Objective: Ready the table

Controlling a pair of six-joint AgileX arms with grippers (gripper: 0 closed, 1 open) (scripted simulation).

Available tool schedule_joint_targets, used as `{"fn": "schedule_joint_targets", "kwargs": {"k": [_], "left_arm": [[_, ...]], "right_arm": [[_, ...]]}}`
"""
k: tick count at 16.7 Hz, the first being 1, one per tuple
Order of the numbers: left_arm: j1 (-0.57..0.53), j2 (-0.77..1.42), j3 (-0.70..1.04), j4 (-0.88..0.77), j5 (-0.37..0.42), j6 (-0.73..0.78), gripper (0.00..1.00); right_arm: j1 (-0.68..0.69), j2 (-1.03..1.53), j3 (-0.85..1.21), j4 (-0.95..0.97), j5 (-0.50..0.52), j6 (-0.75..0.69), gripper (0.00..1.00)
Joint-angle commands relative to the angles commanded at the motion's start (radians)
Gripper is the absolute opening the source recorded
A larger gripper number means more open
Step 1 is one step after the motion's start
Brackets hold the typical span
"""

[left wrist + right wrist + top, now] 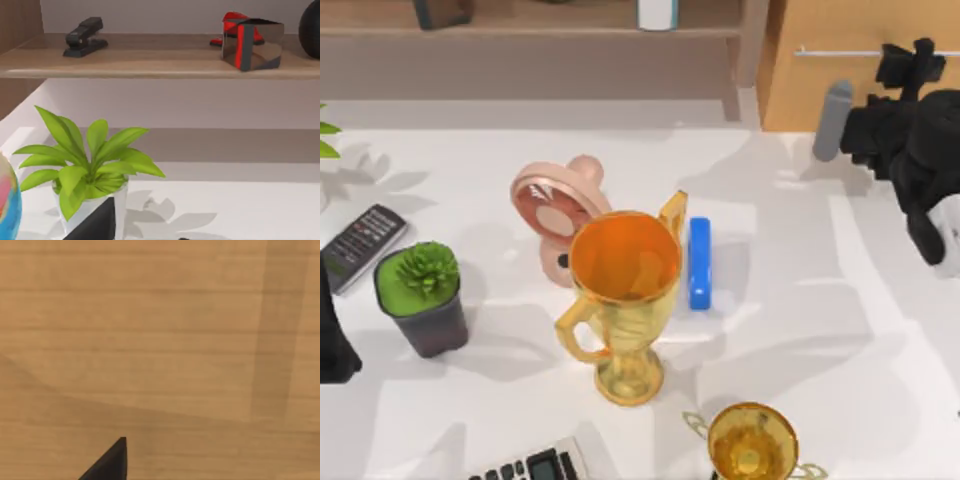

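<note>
The white table [820,330] carries several loose things. My right gripper [906,62] is at the back right, up against the front of the light wooden drawer unit [840,85], close to its thin metal handle [840,52]. In the right wrist view the wooden front [160,340] is very close, with one dark fingertip [112,464] in front of it. My left arm [332,345] is parked at the table's left edge. Its wrist view has one dark fingertip [97,225] low in the picture.
A tall orange trophy [620,300] stands mid-table, with a pink fan [555,205] behind it and a blue bar [700,262] to its right. A succulent pot [425,295], remote [360,245], calculator [530,465] and small trophy [752,445] stand around. The shelf [160,62] holds a stapler [85,37].
</note>
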Motion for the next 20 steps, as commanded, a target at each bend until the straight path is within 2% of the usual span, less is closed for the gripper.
{"fn": "schedule_joint_targets", "kwargs": {"k": [14, 20], "left_arm": [[0.0, 0.0, 0.0, 0.0, 0.0, 0.0, 1.0], [0.0, 0.0, 0.0, 0.0, 0.0, 0.0, 1.0]], "right_arm": [[0.021, -0.081, -0.179, 0.106, 0.02, 0.002, 1.0], [0.022, -0.083, -0.18, 0.112, 0.027, 0.014, 1.0]]}}
